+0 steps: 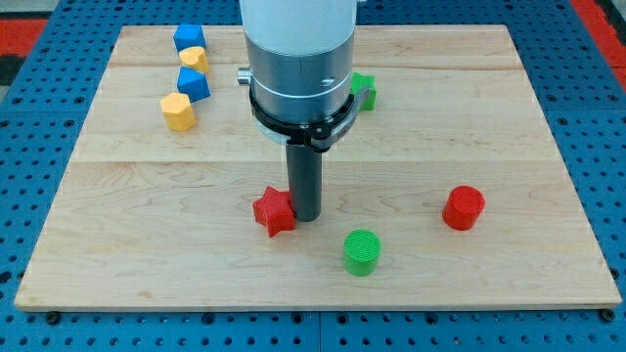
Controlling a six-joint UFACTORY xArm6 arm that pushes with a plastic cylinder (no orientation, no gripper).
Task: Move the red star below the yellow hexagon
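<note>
Jaws are lacking on this arm, so my tip is touching the red star, sitting low-centre, far from the yellow hexagon upper left.

A pale wooden board with faint lengthwise grain is laid on a blue pegboard surface dotted with regular holes; red is seen at the view's top corners. A red star and a red cylinder are shown in bright red. A green cylinder with a ribbed top and a green block are coloured vivid green. Two blue blocks and two yellow blocks are grouped near the top left corner. The rod with my tip is dark grey, under a silver and white housing.
</note>
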